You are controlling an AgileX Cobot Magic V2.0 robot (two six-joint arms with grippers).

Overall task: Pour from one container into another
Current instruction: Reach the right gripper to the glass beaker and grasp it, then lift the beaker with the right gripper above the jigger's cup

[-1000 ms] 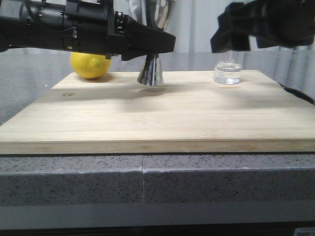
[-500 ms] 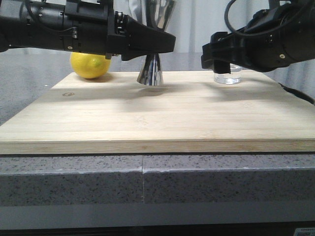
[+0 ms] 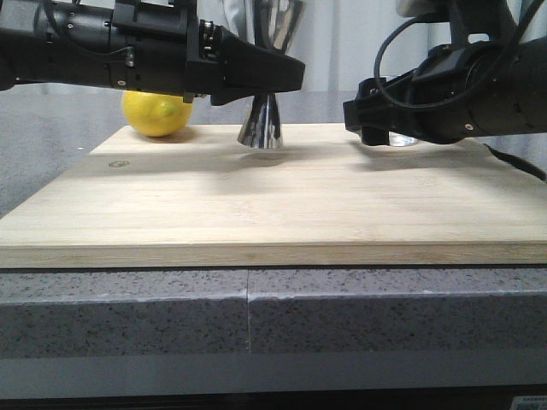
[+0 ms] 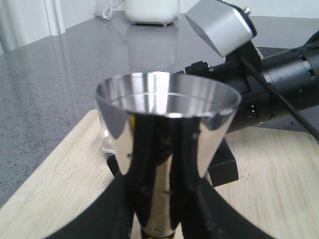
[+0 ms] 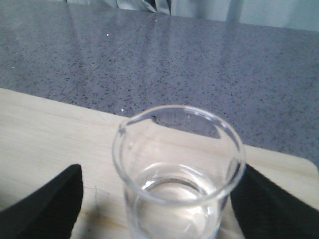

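Observation:
The steel jigger (image 3: 261, 126) is upright near the board's back edge, and my left gripper (image 3: 273, 77) is shut on its narrow waist. In the left wrist view its open upper cup (image 4: 167, 119) rises between the fingers (image 4: 122, 214). The clear glass beaker (image 5: 178, 179) holds a little clear liquid and stands on the board at the back right. My right gripper (image 5: 158, 199) is open and low around it, one black finger (image 5: 50, 204) on each side. From the front only a sliver of the beaker (image 3: 403, 139) shows behind the right gripper (image 3: 376, 124).
A yellow lemon (image 3: 156, 115) lies at the back left of the bamboo board (image 3: 273, 205), behind the left arm. The board rests on a speckled grey counter (image 3: 342, 307). A white appliance (image 4: 152, 10) stands far back on the counter.
My right arm has come down and slightly left, until its open fingers sit around the beaker. The left gripper and the jigger have not moved.

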